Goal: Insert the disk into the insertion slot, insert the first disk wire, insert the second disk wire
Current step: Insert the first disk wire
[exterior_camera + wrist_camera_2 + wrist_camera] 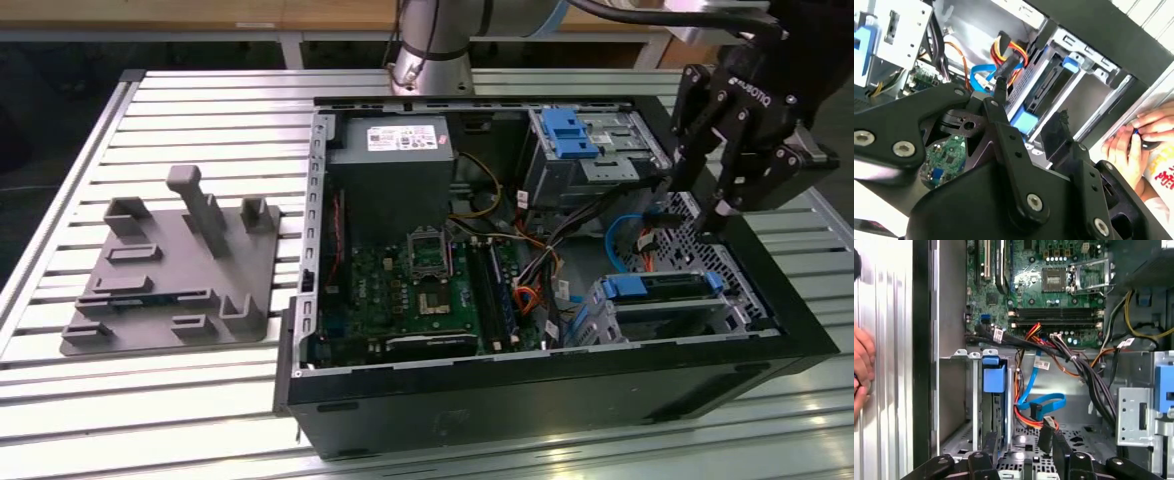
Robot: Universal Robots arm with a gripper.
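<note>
The disk (663, 288), silver in its blue carrier, sits inside the insertion slot (727, 305), the silver cage at the exterior view's right of the open computer case. Both wrist views show the carrier's blue tab (993, 377) (1026, 121) at the cage mouth. My black gripper (694, 205) hangs open just above the case wall behind the cage. A black connector on red, yellow and orange wires (1046, 434) (1004, 69) lies loose between the fingers, close to one fingertip (1060, 447). A blue flat wire with a black plug (1036, 409) lies beside it.
A taller grey bay with a blue latch (567, 135) stands at the case's back. The motherboard (427, 290) and bundled cables (1079, 365) fill the middle. A grey fixture (174, 270) lies on the slatted table. A person's hand (1134, 135) rests outside the case wall.
</note>
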